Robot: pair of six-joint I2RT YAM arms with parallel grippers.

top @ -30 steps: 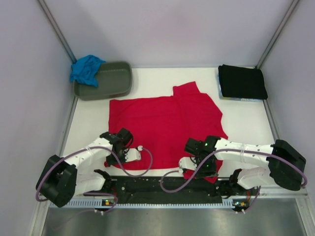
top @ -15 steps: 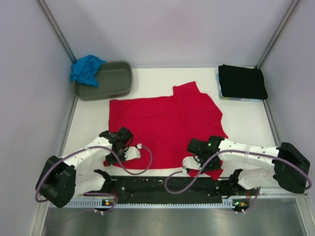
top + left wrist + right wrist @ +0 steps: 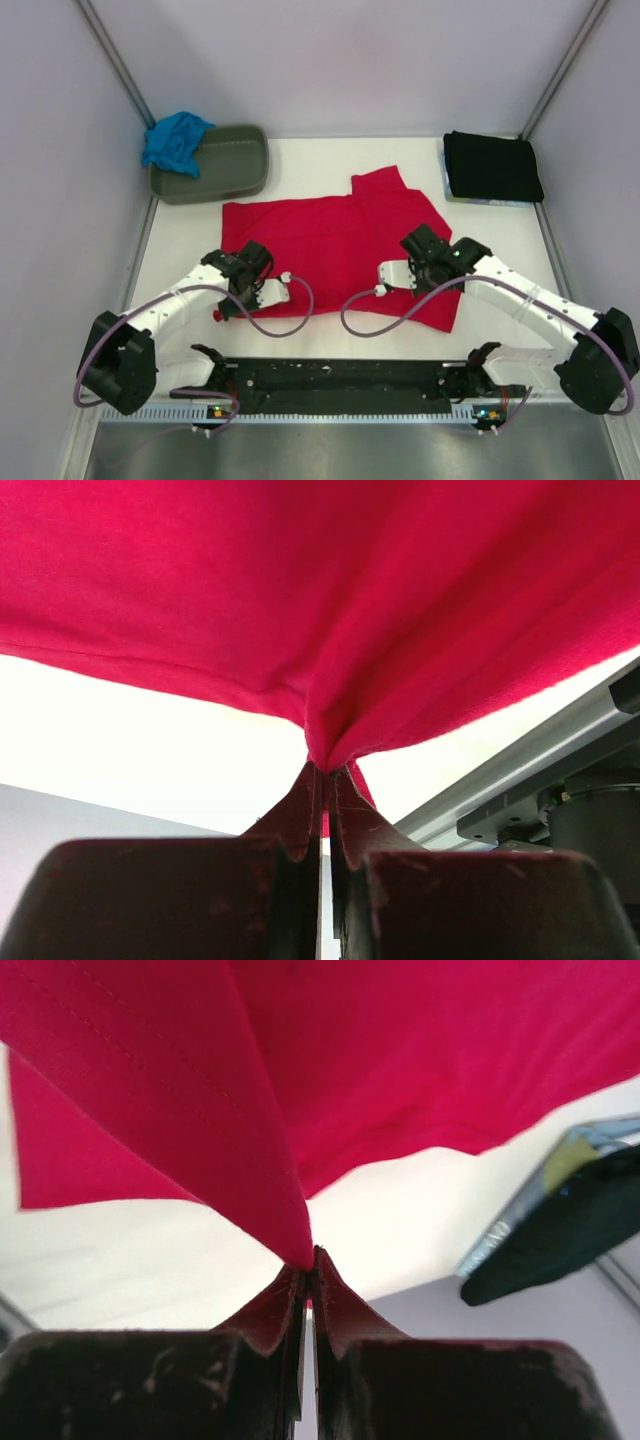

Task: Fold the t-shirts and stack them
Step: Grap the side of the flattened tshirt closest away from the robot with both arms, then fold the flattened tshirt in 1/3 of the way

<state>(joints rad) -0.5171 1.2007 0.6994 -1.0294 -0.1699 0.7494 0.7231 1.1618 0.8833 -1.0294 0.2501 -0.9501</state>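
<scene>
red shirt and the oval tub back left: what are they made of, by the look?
The red t-shirt: soft knit fabric, probably cotton, matte. It puckers and drapes where the left pincer pinches it, and the right wrist view shows a stitched seam. The tub: grey-green moulded plastic by the look, smooth with a dull sheen and a rigid, rounded rim.

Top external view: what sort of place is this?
Likely a lab test cell: plain pale walls and metal corner posts enclose a white table, with a black mounting rail at its near edge.

Bare table (image 3: 330, 160) beyond the red shirt (image 3: 330, 240) lies between the tub (image 3: 225, 165) and black shirt (image 3: 492, 167).
</scene>
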